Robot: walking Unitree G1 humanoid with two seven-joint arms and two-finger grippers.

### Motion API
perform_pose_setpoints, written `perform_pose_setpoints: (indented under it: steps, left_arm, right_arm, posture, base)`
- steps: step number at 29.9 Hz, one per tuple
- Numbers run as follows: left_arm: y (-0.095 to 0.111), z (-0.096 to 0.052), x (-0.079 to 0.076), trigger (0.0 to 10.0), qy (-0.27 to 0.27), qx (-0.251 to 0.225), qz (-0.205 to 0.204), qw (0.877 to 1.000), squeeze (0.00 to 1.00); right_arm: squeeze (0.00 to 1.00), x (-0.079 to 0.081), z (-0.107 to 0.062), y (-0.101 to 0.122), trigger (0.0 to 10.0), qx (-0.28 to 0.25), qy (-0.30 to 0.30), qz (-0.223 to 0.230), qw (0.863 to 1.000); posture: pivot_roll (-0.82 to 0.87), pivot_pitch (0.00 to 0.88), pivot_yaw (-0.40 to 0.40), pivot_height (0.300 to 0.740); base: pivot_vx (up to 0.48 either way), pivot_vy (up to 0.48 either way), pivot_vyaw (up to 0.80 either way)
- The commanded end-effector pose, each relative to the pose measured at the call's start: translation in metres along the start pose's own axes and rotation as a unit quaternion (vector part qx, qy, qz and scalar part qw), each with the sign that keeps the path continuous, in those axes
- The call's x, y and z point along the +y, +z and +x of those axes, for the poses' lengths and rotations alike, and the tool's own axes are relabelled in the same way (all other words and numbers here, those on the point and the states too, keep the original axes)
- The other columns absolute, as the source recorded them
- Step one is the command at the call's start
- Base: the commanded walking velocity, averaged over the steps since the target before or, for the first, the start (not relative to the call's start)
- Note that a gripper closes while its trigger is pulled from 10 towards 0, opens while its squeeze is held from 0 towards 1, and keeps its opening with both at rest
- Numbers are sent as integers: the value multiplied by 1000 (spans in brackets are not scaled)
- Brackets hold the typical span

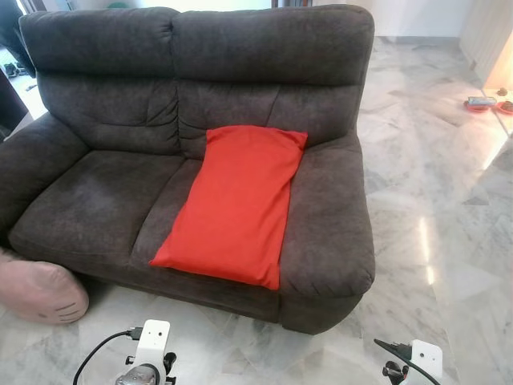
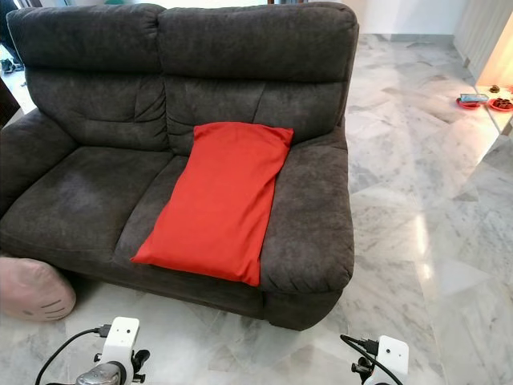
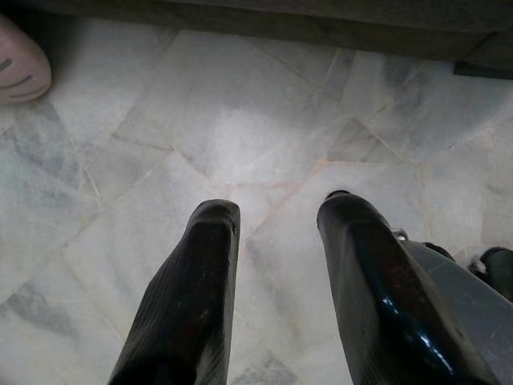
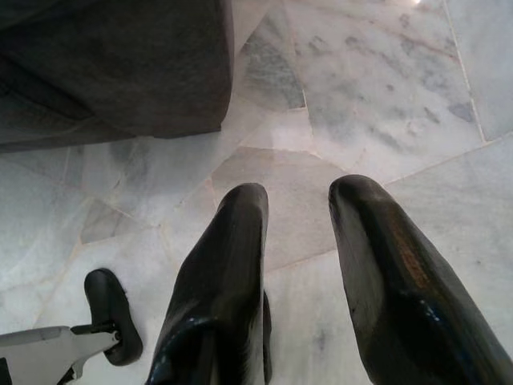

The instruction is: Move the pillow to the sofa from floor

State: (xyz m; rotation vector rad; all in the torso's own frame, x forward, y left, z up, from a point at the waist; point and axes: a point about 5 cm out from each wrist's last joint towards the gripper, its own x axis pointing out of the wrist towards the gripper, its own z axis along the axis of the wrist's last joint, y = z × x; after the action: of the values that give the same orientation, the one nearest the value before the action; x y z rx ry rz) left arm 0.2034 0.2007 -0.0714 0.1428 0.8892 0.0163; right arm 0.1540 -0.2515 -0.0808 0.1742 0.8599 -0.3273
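A red pillow (image 1: 232, 200) lies flat on the right seat of the dark grey sofa (image 1: 104, 184), its top edge against the backrest. Both arms hang in front of the sofa, well above the floor. In the left wrist view my left gripper (image 3: 276, 212) is open over bare marble, nothing between its fingers. My right gripper (image 4: 300, 192) is likewise open above the floor, close to the sofa's right front corner (image 4: 160, 72).
A pink plush cushion (image 1: 40, 290) rests on the floor by the sofa's left front corner. White marble floor (image 1: 433, 208) stretches to the right. Small red dishes (image 1: 481, 103) sit on the floor at the far right.
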Motion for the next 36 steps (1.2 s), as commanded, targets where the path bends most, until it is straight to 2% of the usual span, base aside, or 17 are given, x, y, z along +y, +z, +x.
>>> perform_pose_setpoints:
  steps: [1,7,9,12,24,36]
  left_arm:
    - [-10,-2,1,10000,6,17,-3,1000,0]
    - [-20,-4,0,10000,8,28,-7,1000,0]
    - [-28,-6,-2,10000,10,35,-9,999,0]
    - [-34,-8,-3,10000,8,42,-3,999,0]
    - [-44,-11,-4,10000,11,51,2,999,0]
    - [-38,-9,2,10000,11,49,21,998,0]
  right_arm:
    - [0,-2,-2,-8,10000,15,-2,4,1000]
    - [0,-7,-5,-16,10000,22,-3,-4,1000]
    - [0,-12,-8,-22,10000,31,0,-24,999]
    - [0,-16,-10,-26,10000,37,-1,-32,999]
    - [0,-23,-15,-36,10000,47,-7,-32,998]
    - [0,-18,-13,-32,10000,36,-6,-18,999]
  posture:
    - [12,0,32,740]
    - [26,0,8,740]
    - [50,0,-13,740]
    - [58,0,-23,740]
    - [82,0,-20,740]
    - [36,0,23,740]
  base:
    - [0,0,0]
    - [0,0,0]
    - [0,0,0]
    - [0,0,0]
    - [0,0,0]
    - [0,430,0]
